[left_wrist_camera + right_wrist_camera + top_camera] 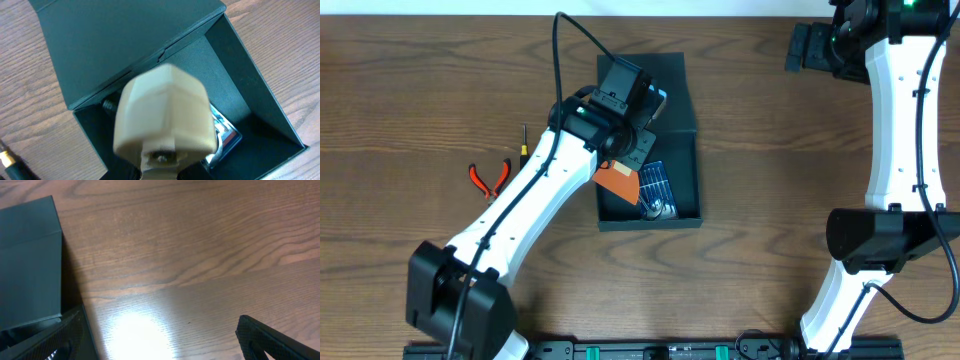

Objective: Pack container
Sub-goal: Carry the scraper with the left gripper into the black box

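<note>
The container point(684, 165) is a dark teal box in the middle of the table, its flap lid point(672, 92) folded open at the far side. My left gripper point(620, 170) hangs over its left half, shut on a tan blocky piece point(615, 182). In the left wrist view that tan piece point(162, 112) fills the centre above the container's open inside point(250, 90), clamped in my left gripper point(160, 171). A blue-and-white pack point(226, 134) lies on the box floor. My right gripper point(802, 47) stands open at the far right, apart from everything.
Red-handled pliers point(488, 178) and a small screwdriver point(523, 148) lie on the wood left of the left arm. A metal part point(656, 208) sits in the box's near end. The right wrist view shows the container's outer side point(30, 260) left of bare tabletop.
</note>
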### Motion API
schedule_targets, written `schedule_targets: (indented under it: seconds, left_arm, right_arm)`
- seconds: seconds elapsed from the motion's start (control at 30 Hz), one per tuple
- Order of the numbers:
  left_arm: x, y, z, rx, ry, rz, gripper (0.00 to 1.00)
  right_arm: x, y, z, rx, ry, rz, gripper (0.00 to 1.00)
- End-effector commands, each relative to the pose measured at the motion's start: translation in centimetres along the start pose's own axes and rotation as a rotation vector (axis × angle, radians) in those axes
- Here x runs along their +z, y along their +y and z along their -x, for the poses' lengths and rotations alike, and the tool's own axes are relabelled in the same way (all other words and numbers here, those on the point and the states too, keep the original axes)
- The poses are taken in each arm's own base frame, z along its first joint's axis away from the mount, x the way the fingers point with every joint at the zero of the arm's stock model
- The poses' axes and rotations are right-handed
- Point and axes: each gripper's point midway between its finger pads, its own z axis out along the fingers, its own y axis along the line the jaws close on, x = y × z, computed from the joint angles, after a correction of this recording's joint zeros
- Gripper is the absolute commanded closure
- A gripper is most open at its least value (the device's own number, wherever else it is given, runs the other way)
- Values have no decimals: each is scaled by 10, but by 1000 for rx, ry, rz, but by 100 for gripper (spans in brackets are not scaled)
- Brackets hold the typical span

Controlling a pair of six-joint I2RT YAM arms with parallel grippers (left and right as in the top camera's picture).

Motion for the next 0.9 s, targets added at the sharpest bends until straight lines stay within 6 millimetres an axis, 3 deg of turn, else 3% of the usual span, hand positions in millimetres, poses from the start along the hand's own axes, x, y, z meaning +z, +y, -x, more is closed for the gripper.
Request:
schedule_targets:
  seconds: [0.0,0.47,0.87]
  left_arm:
    - [22,1,-22,-22,110,-7,94]
    - [28,-26,-20,43,104,-30,94]
    - [32,-27,-23,47,118,-32,93]
  right_arm:
    - [-7,-1,3,16,-20,4,1]
    - [-7,-1,3,16,-20,4,1]
    - [-7,-1,3,16,-20,4,1]
